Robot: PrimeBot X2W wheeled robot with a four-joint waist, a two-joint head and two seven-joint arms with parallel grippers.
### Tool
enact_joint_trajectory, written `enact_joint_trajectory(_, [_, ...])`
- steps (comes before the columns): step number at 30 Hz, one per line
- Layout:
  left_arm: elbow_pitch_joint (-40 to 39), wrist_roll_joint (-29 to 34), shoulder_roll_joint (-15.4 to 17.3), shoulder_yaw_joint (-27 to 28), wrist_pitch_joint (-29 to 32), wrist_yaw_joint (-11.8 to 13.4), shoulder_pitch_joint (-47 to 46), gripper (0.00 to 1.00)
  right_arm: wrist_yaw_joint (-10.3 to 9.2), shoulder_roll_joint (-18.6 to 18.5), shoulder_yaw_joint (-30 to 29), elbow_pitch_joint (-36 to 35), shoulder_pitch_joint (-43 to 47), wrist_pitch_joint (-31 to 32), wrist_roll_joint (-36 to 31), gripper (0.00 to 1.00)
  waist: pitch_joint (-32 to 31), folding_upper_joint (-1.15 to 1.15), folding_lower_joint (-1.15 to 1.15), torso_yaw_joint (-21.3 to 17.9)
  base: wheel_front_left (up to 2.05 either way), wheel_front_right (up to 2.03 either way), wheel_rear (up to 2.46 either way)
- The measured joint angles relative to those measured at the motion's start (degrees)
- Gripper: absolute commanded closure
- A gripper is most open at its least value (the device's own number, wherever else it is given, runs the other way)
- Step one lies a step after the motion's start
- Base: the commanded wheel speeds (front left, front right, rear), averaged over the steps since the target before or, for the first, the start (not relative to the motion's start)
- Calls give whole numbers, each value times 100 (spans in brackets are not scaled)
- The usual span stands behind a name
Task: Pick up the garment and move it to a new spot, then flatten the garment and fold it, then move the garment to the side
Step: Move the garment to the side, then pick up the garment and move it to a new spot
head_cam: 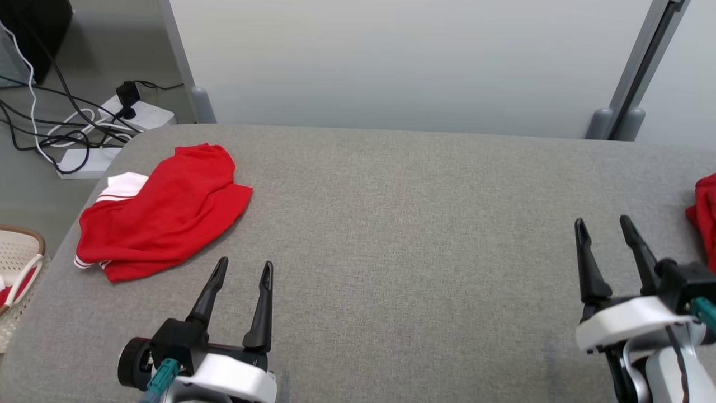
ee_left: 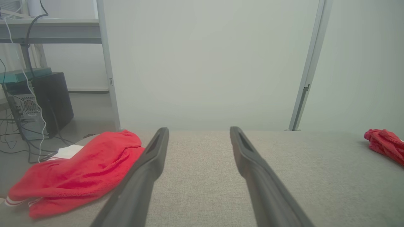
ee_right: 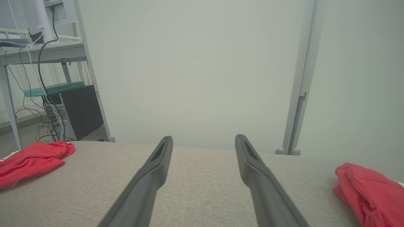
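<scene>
left tool (head_cam: 246,263) stands open just right of garment (head_cam: 162,215).

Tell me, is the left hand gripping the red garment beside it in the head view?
No, the left hand is open and lies apart from the red garment.

I can read no text, brand, number or sign anywhere in front of me. The nearest thing to writing is a pale sheet (ee_right: 68,15) fixed high on the upright post beside the desk, at the top left of my right wrist view. It carries a few dark lines of print, but they are too small and blurred for me to make out a single letter or figure.
</scene>
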Motion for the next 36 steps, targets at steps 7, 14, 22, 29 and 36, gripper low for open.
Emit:
enact_joint_trajectory(7, [-189, 56, -55, 142, 0, -215, 380, 0, 0, 232, 13, -738, 1060, 0, -36, 0, -192, 0, 0, 63, 0, 0, 0])
enact_joint_trajectory(14, [-242, 108, -70, 230, 0, -274, 562, 0, 0, 334, -70, -1117, 1640, 0, -3, 0, -292, 0, 0, -2, 0, 0, 0])
enact_joint_trajectory(22, [-235, 216, -81, 291, 0, -299, 591, 0, 0, 417, -131, -1150, 1721, 0, -9, 0, -300, 0, 0, -109, 0, 0, 0])
enact_joint_trajectory(29, [-229, 209, -82, 298, 0, -299, 591, 0, 0, 424, -196, -1233, 1721, 0, -11, 0, -274, 0, 0, -93, 0, 0, 0])
enact_joint_trajectory(36, [-230, 208, -83, 298, 0, -293, 591, 0, 0, 428, -167, -1249, 1731, 0, -2, 0, -252, 0, 0, -42, 0, 0, 0])
